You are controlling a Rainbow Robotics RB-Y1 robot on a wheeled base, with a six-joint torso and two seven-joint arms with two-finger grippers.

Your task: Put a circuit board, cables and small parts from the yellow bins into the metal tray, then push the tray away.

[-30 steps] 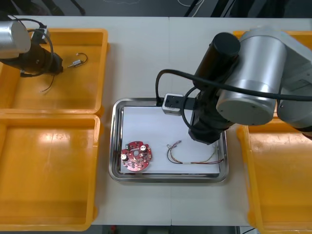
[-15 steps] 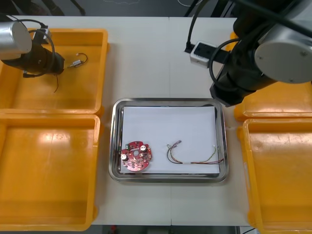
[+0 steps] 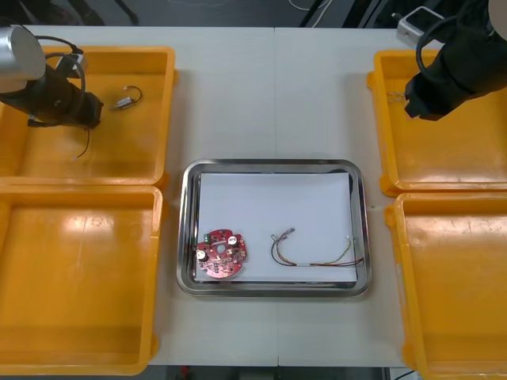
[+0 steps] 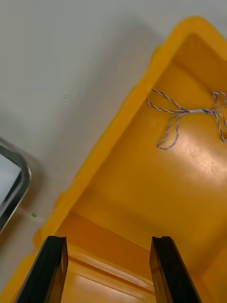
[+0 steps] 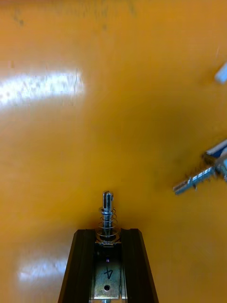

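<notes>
My left gripper (image 3: 95,111) is in the back left yellow bin (image 3: 150,158), shut on a small metal solenoid with a black cable (image 3: 84,145) that lies on the bin floor. A second solenoid with its black cable lies just beside it. My right gripper (image 4: 109,270) stands open and holds nothing above the near edge of the back right bin (image 3: 444,170); a twisted blue and white cable (image 4: 184,113) lies farther in. The metal tray (image 3: 273,166) holds a red circuit board (image 3: 222,253) and a red and yellow cable (image 3: 317,255).
The front left bin (image 3: 79,285) and front right bin (image 3: 459,285) flank the tray. Bare table lies between the back bins, behind the tray. The tray's corner (image 4: 16,182) shows beside my right fingers.
My right arm swung from above the tray back to the back right bin, staying open. My left gripper shut on a solenoid.
</notes>
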